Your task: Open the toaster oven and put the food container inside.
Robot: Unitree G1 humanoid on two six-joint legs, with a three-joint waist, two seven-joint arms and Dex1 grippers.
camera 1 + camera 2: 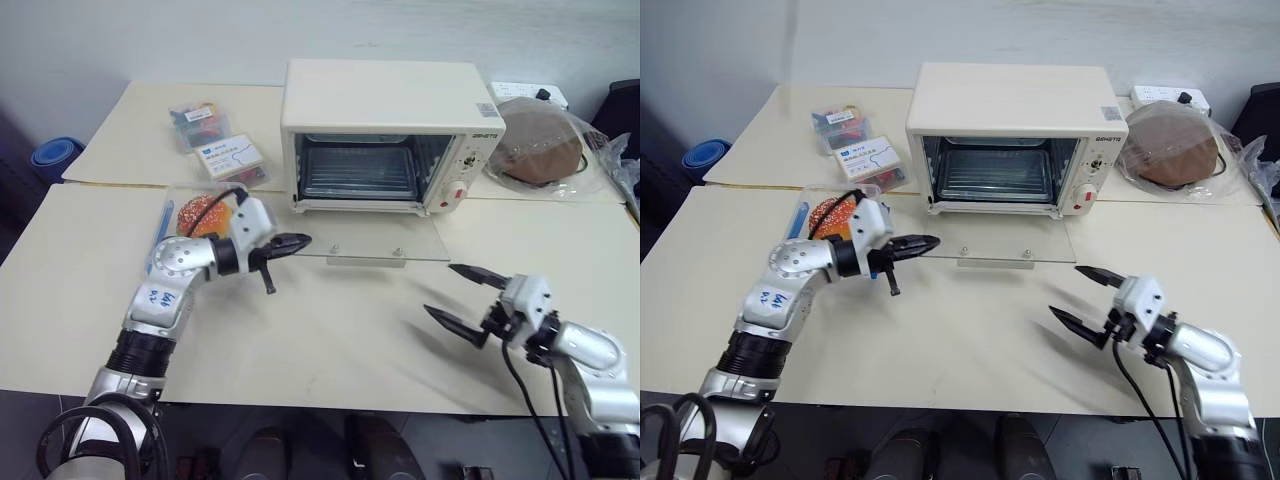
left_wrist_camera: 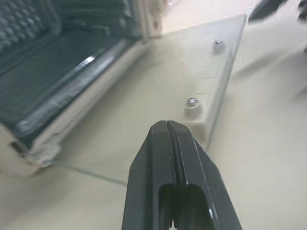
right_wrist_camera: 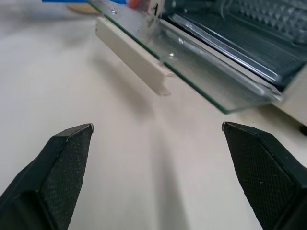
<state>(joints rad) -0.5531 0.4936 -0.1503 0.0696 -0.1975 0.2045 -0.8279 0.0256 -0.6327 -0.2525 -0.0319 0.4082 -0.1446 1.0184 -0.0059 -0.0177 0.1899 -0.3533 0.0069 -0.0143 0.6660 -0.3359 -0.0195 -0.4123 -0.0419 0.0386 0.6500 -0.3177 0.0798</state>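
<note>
On the desk (image 1: pixel 330 340), the toaster oven (image 1: pixel 385 130) stands with its glass door (image 1: pixel 375 240) dropped flat. Beside the door's left edge hovers the left tool (image 1: pixel 290 243), pressed together and empty, the food container (image 1: pixel 195 215) behind it. Right tool (image 1: pixel 465 297) is spread wide.

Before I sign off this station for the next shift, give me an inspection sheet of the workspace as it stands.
Surface: cream table, bare at the front.
Job's things: toaster oven with its glass door dropped flat, cavity empty; food container with a toy hamburger sits on the table behind the left arm, not yet inside.
Clutter: two small clear boxes of colourful bits; a brown thing in a clear bag.
Hands: left hand shut, holding nothing, at the door's left edge; right hand open, holding nothing, above the table.
Cables: black cables along both arms; power strip behind the bag.
Surroundings: blue object on the floor at left.
</note>
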